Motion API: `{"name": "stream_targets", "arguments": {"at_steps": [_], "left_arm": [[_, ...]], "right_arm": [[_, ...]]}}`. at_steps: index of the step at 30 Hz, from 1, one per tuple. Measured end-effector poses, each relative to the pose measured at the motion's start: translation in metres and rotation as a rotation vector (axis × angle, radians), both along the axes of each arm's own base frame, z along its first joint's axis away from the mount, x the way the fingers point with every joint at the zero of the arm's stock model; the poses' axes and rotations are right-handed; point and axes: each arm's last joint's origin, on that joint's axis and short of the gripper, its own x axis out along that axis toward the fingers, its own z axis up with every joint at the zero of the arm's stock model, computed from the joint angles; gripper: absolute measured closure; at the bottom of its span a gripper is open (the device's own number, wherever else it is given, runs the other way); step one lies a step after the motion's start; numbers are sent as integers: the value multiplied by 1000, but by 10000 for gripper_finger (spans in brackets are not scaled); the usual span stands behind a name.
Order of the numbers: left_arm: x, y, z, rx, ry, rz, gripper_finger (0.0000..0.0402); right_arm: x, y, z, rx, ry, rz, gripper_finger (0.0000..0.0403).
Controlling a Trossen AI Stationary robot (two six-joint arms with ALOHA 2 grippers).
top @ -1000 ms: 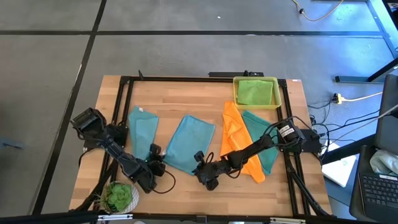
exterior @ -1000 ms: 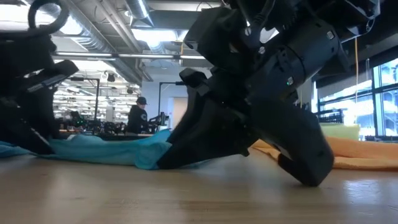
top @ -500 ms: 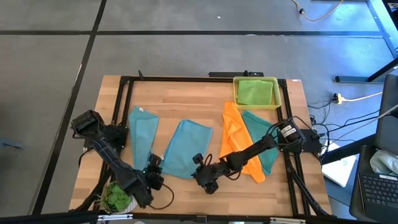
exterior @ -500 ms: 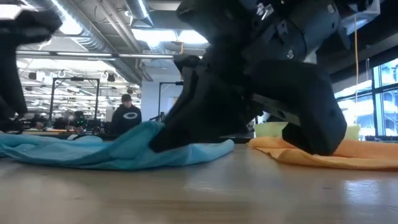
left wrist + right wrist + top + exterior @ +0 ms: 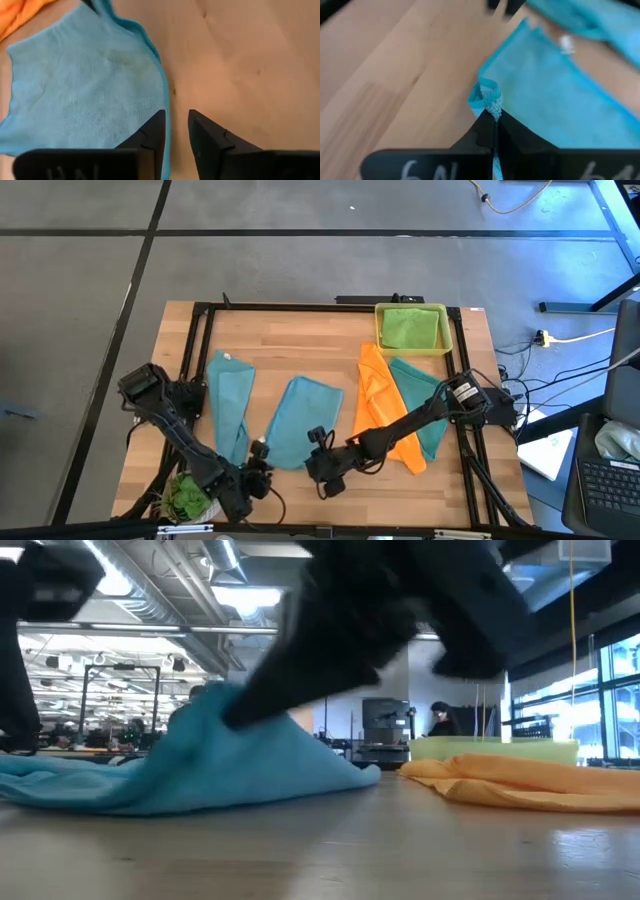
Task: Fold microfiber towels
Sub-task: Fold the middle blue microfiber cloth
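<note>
Right gripper: fingers pressed together, pinching near corner of the middle light blue towel, lifting it.
Left gripper: fingers slightly apart over that towel's edge, holding nothing.
Towels: five; second light blue left of middle one; orange, teal right.
Lime green towel: in yellow tray.
Texture: soft nap; wooden table.

Wooden table with black metal frame, yellow plastic tray at its far right corner, small green potted plant at near left corner, laptop off right.
</note>
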Motion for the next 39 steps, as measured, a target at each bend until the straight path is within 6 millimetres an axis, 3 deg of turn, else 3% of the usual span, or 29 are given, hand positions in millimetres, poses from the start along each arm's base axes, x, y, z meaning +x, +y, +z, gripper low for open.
{"name": "stream_targets", "arguments": {"at_steps": [10, 19, 39], "left_arm": [[-6, 12, -8, 131, 55, 57, 292], [-9, 12, -11, 47, 97, 117, 277], [4, 19, -24, -17, 51, 293, 275]], "right_arm": [[12, 3, 26, 37, -20, -55, 389], [20, -3, 43, -26, -54, -134, 392], [28, -16, 47, 9, -97, -215, 390]]}}
